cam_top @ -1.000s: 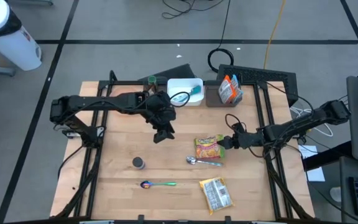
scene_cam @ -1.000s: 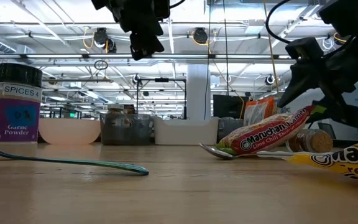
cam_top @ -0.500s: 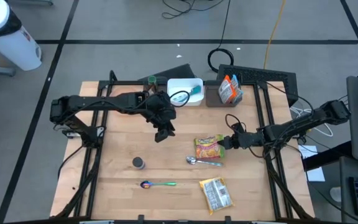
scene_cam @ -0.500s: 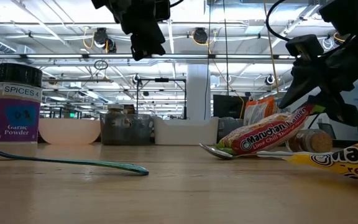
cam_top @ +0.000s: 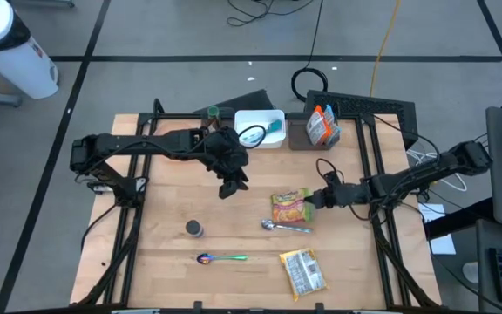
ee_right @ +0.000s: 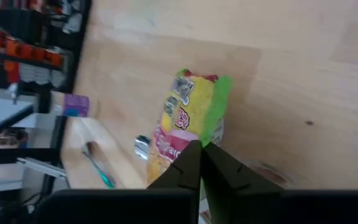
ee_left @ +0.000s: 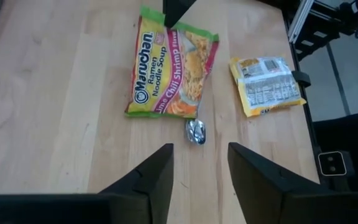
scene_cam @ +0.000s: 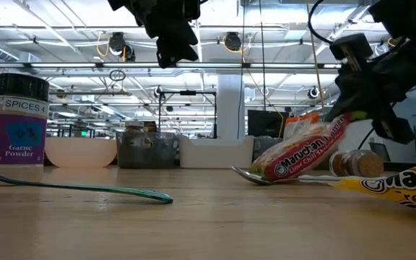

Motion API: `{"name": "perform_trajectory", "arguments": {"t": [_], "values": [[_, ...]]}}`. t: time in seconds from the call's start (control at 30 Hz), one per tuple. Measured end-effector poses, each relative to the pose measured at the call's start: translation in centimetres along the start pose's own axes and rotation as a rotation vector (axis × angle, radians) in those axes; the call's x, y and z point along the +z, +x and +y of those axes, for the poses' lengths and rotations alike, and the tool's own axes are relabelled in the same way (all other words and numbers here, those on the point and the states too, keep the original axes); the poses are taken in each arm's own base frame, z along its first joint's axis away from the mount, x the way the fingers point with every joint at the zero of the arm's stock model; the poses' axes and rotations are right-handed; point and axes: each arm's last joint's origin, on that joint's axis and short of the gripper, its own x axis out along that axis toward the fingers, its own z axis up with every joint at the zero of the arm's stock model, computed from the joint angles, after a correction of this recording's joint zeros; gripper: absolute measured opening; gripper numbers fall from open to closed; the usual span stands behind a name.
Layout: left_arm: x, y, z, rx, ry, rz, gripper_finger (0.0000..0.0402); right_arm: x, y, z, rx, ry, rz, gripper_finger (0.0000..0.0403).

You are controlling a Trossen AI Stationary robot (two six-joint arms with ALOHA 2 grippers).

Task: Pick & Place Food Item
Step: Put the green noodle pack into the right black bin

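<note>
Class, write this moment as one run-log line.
right tool: shut on ramen packet, one edge lifted | left tool: open, above table | spoon: beside packet

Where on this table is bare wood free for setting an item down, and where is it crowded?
Free: the wood between the spice jar and the table's left edge, and below the white bin. Crowded: around the ramen packet pinched by the right gripper, metal spoon and second packet.

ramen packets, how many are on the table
2. One ramen packet sits mid-table, its edge pinched and tilted up by the right gripper, resting beside a spoon. The other packet lies flat near the front edge. The back bins may hide more.
</note>
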Motion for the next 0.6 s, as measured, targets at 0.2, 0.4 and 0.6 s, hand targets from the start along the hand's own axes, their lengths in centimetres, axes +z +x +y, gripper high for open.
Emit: {"name": "perform_trajectory", "arguments": {"t": [0.2,0.4,0.6], "values": [[0.0,0.0,0.0,0.0,-0.001,0.002,0.0165,1.5,-0.3,2.9,0.137,-0.027,-0.072,0.0001],[0.0,0.0,0.0,0.0,-0.002,0.003,0.0152,4.0,-1.1,6.4,0.216,-0.098,-0.175,0.0],[0.0,0.0,0.0,0.0,-0.005,0.004,0.0137,6.6,-2.3,9.3,0.275,-0.17,-0.221,0.0]]}}
